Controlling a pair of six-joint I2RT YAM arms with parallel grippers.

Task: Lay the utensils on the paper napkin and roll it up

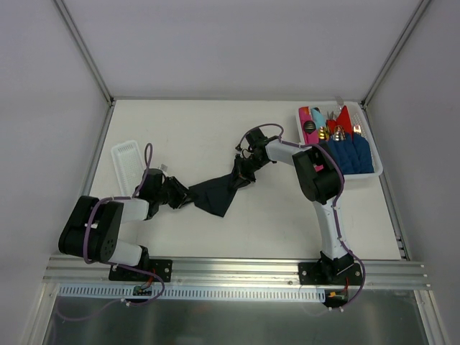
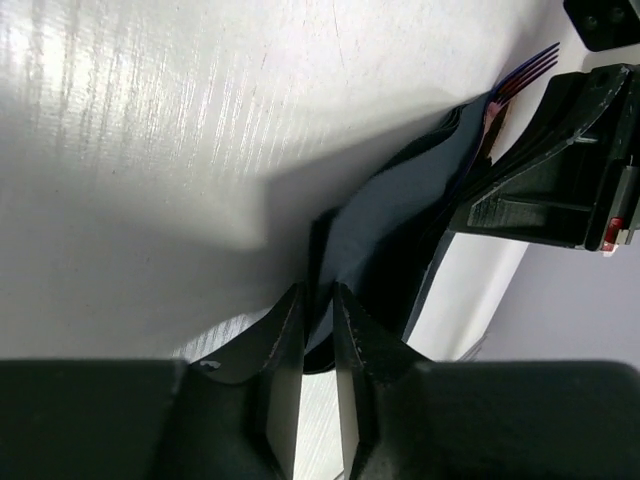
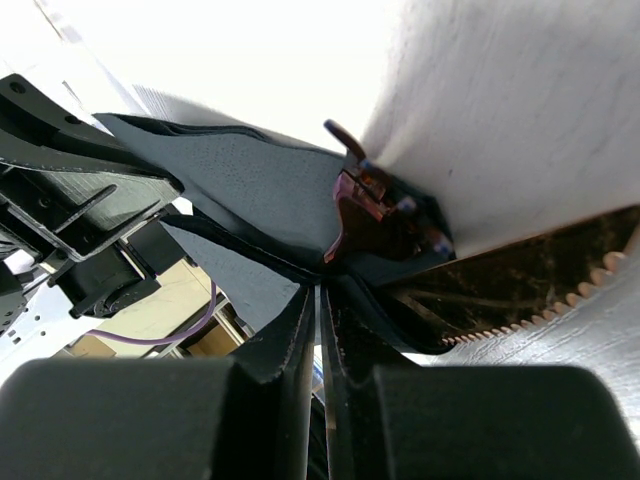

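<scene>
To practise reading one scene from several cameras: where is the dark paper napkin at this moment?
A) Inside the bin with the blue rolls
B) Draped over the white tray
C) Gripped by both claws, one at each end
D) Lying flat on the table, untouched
C: the paper napkin stretches from the left claw to the right claw, and each wrist view shows dark paper pinched in its own claw.

Both arms reach inward and low, wrists turned toward each other. The left hand (image 1: pixel 187 198) pinches one end of the paper napkin (image 1: pixel 215 194), its 2 fingers (image 2: pixel 285 345) nearly together. The right hand (image 1: pixel 238 179) pinches the opposite end, fingers (image 3: pixel 290 345) almost touching.
</scene>
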